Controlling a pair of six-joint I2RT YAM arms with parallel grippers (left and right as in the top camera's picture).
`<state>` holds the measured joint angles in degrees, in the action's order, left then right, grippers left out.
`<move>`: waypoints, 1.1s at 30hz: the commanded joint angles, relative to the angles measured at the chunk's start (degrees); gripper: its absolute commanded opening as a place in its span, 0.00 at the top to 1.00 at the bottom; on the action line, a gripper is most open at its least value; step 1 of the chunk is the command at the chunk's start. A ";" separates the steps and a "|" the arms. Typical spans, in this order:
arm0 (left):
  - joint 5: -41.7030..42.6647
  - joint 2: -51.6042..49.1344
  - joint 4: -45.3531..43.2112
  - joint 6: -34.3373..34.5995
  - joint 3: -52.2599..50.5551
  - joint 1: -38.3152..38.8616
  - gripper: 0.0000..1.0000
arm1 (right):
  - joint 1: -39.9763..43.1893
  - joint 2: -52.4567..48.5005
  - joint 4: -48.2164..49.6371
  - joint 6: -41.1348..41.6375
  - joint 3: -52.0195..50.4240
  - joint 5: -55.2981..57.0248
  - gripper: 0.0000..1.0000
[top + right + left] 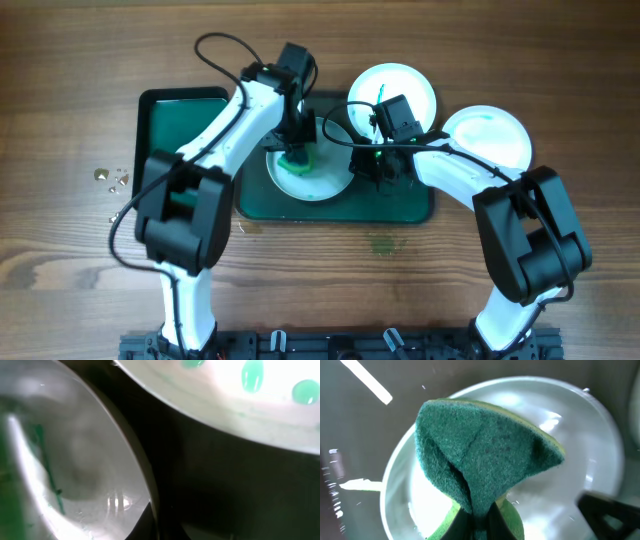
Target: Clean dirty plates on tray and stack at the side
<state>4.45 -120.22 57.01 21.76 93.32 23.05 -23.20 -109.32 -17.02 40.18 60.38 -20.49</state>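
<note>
A white plate (325,180) lies on the dark green tray (180,130). My left gripper (298,150) is shut on a folded green sponge (299,160) and presses it onto this plate. In the left wrist view the sponge (485,450) rises from the fingers (481,522) over the wet plate (580,440). My right gripper (378,170) is at the plate's right edge. In the right wrist view the plate's rim (145,475) runs between its fingers (157,527), which look shut on it.
A second plate (400,85) with green smears sits at the tray's back right edge; it also shows in the right wrist view (235,395). A third white plate (490,135) lies on the table right of the tray. Drops of liquid lie left of the tray.
</note>
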 commanded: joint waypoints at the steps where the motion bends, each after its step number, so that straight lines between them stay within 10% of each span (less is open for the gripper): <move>1: 0.66 -4.46 -0.24 -0.31 -0.48 -0.02 0.96 | -0.09 -1.11 0.07 -1.18 1.11 -1.51 0.96; 9: 1.62 -8.37 -0.26 -0.85 -0.50 0.22 0.96 | -0.09 -1.11 0.11 -1.18 1.11 -1.46 0.96; 15: 29.59 -8.37 0.17 -28.15 -0.50 0.66 0.96 | -0.09 -1.11 0.17 -1.20 1.11 -1.49 0.96; 19: 27.67 -8.37 -1.18 -28.70 -0.50 0.61 0.96 | -0.09 -1.11 0.17 -1.20 1.11 -1.46 0.96; 27: -21.57 -8.37 1.18 11.30 -0.50 0.59 0.96 | -0.09 -1.11 0.20 -1.22 1.11 -1.46 0.96; 33: -23.56 -8.37 1.99 19.04 -0.50 1.11 0.96 | -0.09 -1.11 0.13 -1.22 1.11 -1.44 0.96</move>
<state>-3.49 -125.78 58.61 29.98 94.52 25.78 -23.44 -109.58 -16.60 39.57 60.53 -20.97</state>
